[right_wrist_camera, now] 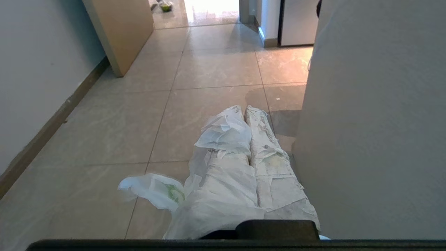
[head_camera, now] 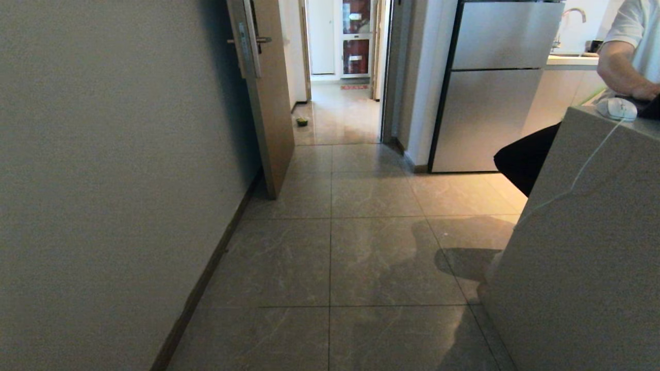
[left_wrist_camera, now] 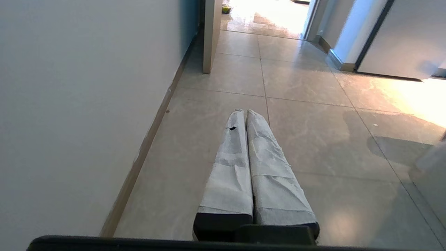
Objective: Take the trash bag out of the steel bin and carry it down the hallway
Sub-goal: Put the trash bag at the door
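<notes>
The floor [head_camera: 371, 257] is glossy beige tile with faint marbled veins and dark grout lines. The wall [head_camera: 103, 180] is plain grey-white, its baseboard [head_camera: 206, 278] brown. The door [head_camera: 273, 129] is light wood. The fridge [head_camera: 490, 103] is silver. The bag [right_wrist_camera: 156, 190] is translucent white with green print. The desk [head_camera: 582, 247] is pale grey.

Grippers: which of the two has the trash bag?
The right gripper: white plastic of the trash bag drapes over its shut fingers. The left gripper is shut on nothing.

Both grippers' fingers [left_wrist_camera: 240, 139] pressed together, right fingers [right_wrist_camera: 264, 146] bag-draped
</notes>
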You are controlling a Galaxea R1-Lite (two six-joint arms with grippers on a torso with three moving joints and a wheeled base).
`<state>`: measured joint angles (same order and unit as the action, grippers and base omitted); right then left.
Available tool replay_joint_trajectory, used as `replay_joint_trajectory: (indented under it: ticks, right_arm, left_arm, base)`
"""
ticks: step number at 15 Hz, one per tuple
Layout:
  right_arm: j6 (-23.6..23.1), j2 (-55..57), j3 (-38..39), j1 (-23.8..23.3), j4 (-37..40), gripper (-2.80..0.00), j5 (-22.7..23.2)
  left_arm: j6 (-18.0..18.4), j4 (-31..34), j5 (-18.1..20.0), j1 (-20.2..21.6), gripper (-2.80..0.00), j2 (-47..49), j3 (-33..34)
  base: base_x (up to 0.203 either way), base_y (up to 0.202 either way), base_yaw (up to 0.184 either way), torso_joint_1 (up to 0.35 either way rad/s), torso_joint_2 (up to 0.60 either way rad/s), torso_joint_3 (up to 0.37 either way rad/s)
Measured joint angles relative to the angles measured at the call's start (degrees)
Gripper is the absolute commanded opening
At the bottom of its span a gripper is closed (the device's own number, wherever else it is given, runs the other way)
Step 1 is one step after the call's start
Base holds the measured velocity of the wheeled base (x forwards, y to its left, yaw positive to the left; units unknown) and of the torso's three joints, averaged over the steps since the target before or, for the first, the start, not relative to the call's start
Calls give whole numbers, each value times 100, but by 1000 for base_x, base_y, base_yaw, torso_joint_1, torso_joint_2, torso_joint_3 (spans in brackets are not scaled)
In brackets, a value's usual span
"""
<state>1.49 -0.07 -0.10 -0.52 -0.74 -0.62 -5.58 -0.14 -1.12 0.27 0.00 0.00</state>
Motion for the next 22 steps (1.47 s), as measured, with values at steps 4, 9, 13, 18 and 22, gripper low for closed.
replay_joint_trajectory:
  ticks: [4,9,13,18,22]
  right_arm:
    - [-1,0,0,0,-2,-280,2]
    - [0,0,2,0,0,-280,2]
    - [0,0,0,0,1,-280,2]
    - [-1,0,0,0,-2,-280,1]
    - [0,0,2,0,0,-280,1]
  left_arm:
    - [3,-1,0,-2,-280,0,0]
    - [0,0,0,-2,-280,0,0]
    - [0,-6,2,0,-280,0,0]
    - [0,-6,2,0,-280,0,0]
    - [0,-10,2,-2,-280,0,0]
  base:
    - [191,0,0,1,4,2]
    - [192,0,1,2,5,5]
    - [192,0,1,1,2,-1]
    - [191,0,0,2,1,0]
    - [192,0,1,0,3,3]
